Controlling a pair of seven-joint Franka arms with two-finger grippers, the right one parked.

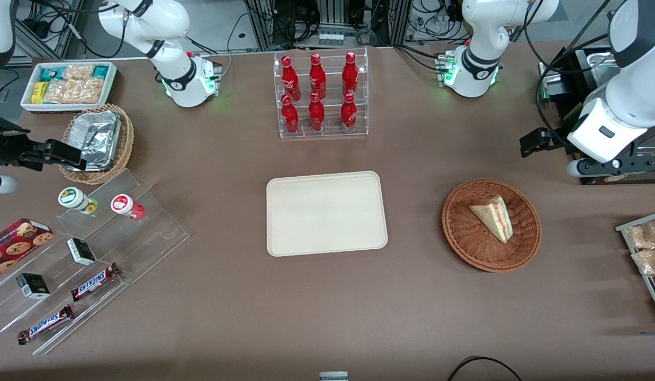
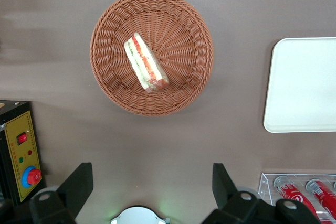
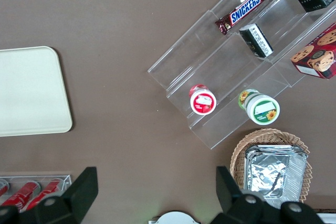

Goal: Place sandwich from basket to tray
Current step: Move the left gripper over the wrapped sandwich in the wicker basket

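So the sandwich wedge (image 2: pixel 146 63) is lying flat in the reddish-brown wicker basket (image 2: pixel 113 93), filling edge showing pink and green. Left gripper (image 2: pixel 152 184) hangs high above the table, spread wide and holding nothing, with the basket below it and a bit nearer the front camera. Nowhere near touching. Cream tray (image 1: pixel 285 243) sits beside the basket, toward the parked arm's end.
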